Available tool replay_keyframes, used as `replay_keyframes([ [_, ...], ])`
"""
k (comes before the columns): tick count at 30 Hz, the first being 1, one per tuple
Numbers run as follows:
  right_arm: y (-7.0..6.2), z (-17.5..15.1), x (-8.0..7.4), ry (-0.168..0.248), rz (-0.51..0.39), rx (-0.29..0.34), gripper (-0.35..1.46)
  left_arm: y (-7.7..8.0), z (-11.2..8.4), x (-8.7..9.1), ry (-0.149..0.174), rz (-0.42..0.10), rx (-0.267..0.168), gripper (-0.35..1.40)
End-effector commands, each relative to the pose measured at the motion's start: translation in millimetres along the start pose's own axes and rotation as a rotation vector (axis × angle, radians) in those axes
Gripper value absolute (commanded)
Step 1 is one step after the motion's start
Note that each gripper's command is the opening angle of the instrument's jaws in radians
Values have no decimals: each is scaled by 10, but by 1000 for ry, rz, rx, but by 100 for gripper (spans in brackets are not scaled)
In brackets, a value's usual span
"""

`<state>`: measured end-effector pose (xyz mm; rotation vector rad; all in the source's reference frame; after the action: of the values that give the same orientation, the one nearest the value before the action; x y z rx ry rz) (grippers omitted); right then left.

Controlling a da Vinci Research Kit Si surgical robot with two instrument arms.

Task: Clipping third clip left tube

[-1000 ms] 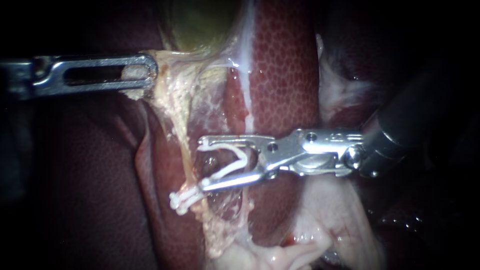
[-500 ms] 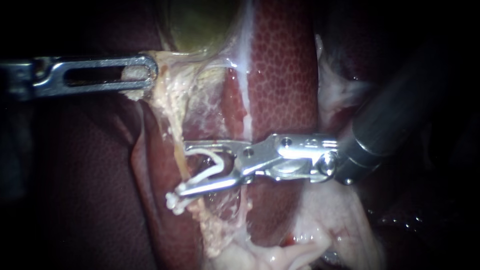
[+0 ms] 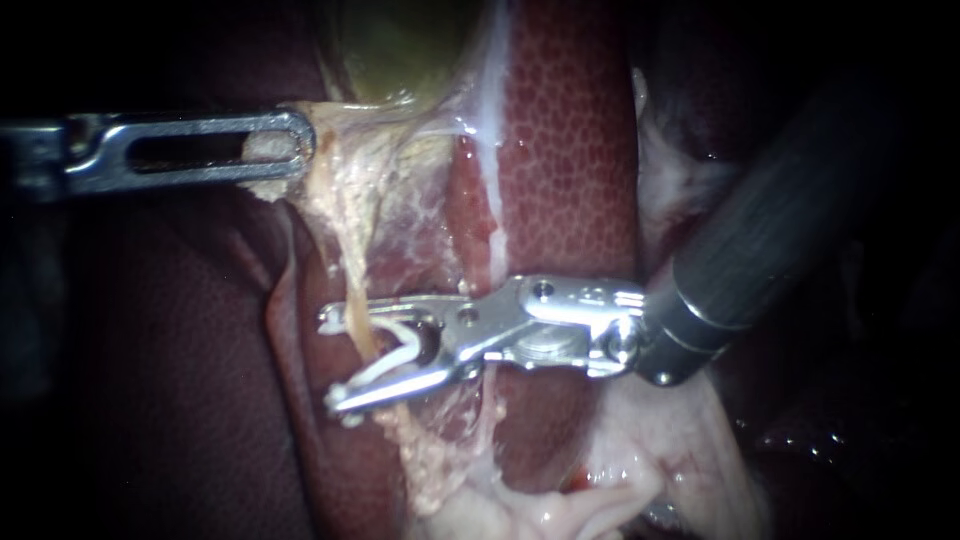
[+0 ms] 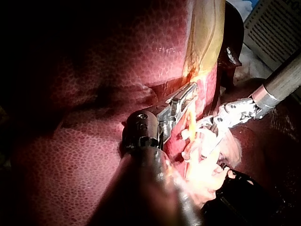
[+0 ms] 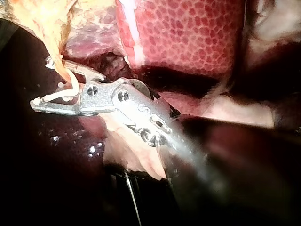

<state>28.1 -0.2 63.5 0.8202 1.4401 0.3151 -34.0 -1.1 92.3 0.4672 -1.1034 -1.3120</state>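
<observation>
Endoscope view, seen from beside the bench: the left instrument (image 3: pixel 300 147) reaches in level from the left. Its long windowed jaws lie together on a fold of yellowish tissue (image 3: pixel 262 185) just under the green gallbladder (image 3: pixel 400 40). A pale bit of that fold shows through the window. From this grip a thin yellow tube (image 3: pixel 350 265) runs down, hanging beside the left edge of the red, speckled liver (image 3: pixel 570 150).

The right instrument (image 3: pixel 332 360) comes in from the upper right, with its dark shaft crossing the liver's right edge and its metal head lying across the liver's lower part. Its jaws stand apart in a narrow V pointing left. They carry a white clip (image 3: pixel 408 340), one leg against the upper jaw and the other running out along the lower jaw to its tip. The clip is spread, not pressed flat.

The tube passes in front of the upper jaw and comes down into the gap, so it lies between the two jaws and inside the clip's mouth. Both jaw tips reach past it on its far side. Below the lower jaw the tube goes on into crumbly yellow fat (image 3: pixel 430 470), just beside the pale tissue (image 3: pixel 660 450) at the liver's bottom edge.

Right wrist view shows the same from the side. The yellow strand drops between the jaws, ahead of the hinge, with the white clip curving around it. I cannot tell whether the clip's legs touch the tube yet.

Left wrist view shows the left instrument's jaws clamped on the yellow fold, with the right instrument's head close beside them.
</observation>
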Motion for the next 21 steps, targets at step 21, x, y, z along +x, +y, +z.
replay_keyframes([
  [21, 8, 1, 4, 8, 19, 20, 41, -1, 1, 1, -1, 0, -1, -16],
])
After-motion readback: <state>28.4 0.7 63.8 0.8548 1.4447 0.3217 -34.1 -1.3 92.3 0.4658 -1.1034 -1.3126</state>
